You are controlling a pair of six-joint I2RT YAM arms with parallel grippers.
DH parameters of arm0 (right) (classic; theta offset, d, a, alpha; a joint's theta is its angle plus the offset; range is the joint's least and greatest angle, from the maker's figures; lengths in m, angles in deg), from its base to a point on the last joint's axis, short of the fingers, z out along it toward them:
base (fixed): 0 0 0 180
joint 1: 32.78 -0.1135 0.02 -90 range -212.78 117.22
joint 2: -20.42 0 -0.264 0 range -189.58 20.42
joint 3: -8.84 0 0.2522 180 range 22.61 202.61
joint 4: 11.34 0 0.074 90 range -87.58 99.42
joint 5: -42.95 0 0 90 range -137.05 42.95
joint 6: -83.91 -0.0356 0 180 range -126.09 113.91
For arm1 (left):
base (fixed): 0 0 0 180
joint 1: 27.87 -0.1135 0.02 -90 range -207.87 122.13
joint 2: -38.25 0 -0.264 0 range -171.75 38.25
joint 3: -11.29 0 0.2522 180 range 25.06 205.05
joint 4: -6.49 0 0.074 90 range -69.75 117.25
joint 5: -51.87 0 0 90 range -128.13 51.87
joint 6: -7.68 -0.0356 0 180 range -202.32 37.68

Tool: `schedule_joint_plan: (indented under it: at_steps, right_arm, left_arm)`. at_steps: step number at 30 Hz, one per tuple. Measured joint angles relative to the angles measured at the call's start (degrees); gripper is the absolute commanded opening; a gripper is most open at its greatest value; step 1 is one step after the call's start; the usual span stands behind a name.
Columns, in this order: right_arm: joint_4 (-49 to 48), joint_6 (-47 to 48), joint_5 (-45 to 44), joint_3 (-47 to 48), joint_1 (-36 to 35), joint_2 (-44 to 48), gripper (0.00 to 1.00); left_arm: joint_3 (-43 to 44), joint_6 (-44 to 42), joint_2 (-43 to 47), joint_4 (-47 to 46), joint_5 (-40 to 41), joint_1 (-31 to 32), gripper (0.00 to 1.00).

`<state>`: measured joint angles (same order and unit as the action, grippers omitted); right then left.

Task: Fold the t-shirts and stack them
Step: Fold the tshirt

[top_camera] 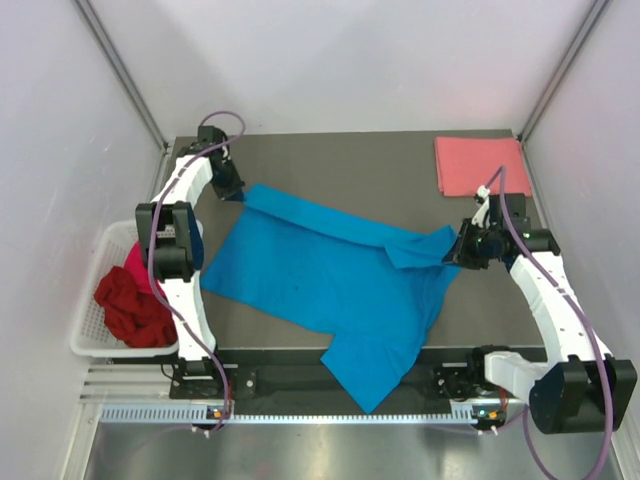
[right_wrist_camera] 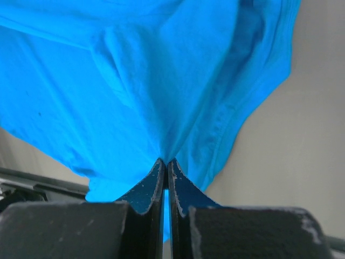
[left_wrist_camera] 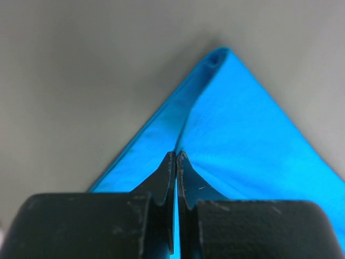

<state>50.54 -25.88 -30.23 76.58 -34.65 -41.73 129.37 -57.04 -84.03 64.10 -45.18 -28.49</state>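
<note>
The left pincer [top_camera: 232,190] is shut tight on a far corner of the blue t-shirt [top_camera: 320,275]. The right pincer [top_camera: 466,248] is shut tight on its other end. The shirt lies between them, slanting across the table [top_camera: 330,150], and its near part reaches past the front edge.

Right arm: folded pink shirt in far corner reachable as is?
Probably not yet: the folded pink t-shirt lies just beyond the right pincer, nothing between, but that pincer is shut on the blue t-shirt.
</note>
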Motion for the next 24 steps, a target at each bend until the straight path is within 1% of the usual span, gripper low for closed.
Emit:
schedule_joint_plan:
  at_steps: [4, 13, 15, 24]
  right_arm:
    - [1.62, 0.02, -0.15, -1.88, -0.48, 0.83, 0.00]
    - [2.10, 0.00, -0.28, -8.92, -1.07, 1.70, 0.01]
    - [2.01, 0.00, -0.22, -9.68, -1.09, 1.53, 0.03]
    - [1.11, 0.00, -0.48, -12.35, -1.11, 0.50, 0.04]
  left_arm:
    - [-2.86, -0.35, 1.68, 0.79, 0.90, -0.83, 0.00]
    - [-4.26, -0.79, 1.75, 1.79, 1.07, -1.18, 0.00]
    - [-4.52, -0.79, 1.68, 1.88, 1.05, -1.18, 0.00]
    - [-8.33, -0.76, 1.33, 1.64, 1.55, -1.18, 0.00]
